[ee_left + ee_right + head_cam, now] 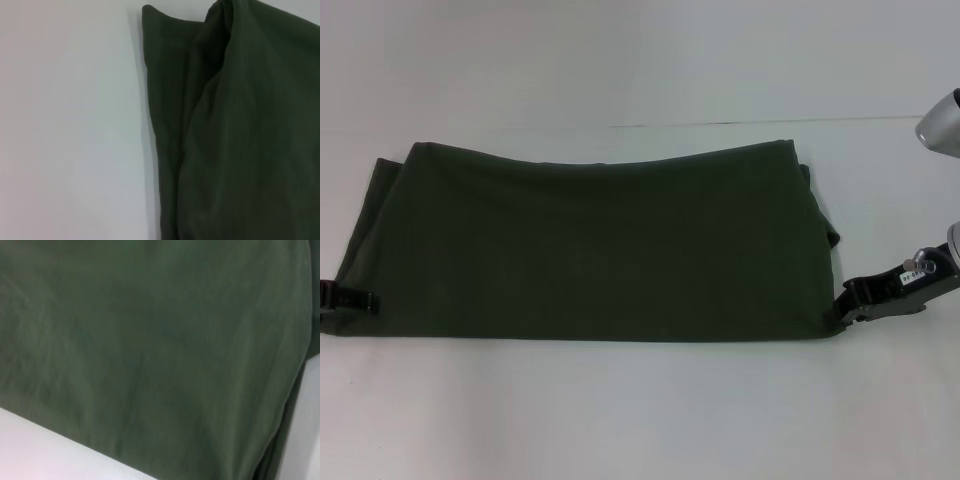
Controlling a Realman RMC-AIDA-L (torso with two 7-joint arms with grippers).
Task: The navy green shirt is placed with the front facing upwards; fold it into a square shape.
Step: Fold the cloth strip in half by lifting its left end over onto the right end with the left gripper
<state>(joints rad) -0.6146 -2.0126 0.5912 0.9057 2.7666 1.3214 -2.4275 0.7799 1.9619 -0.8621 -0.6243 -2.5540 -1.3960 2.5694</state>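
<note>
No fully legible text, brand, number or sign is present in any view. The navy green shirt (590, 245) shows only plain fabric; no lettering or neck label is exposed. The right pincer (847, 300) carries a small white label (910, 276) on its body, seen in the head view, but the characters on it cannot be read.

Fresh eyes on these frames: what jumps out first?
The navy green shirt dominates: a wide dark olive slab lying across the middle of the white table, already folded into a long band with no lettering or collar showing. Next, the two black grippers at its near corners: the left gripper at the shirt's left end and the right gripper at its right end, each meeting the cloth's edge.
</note>
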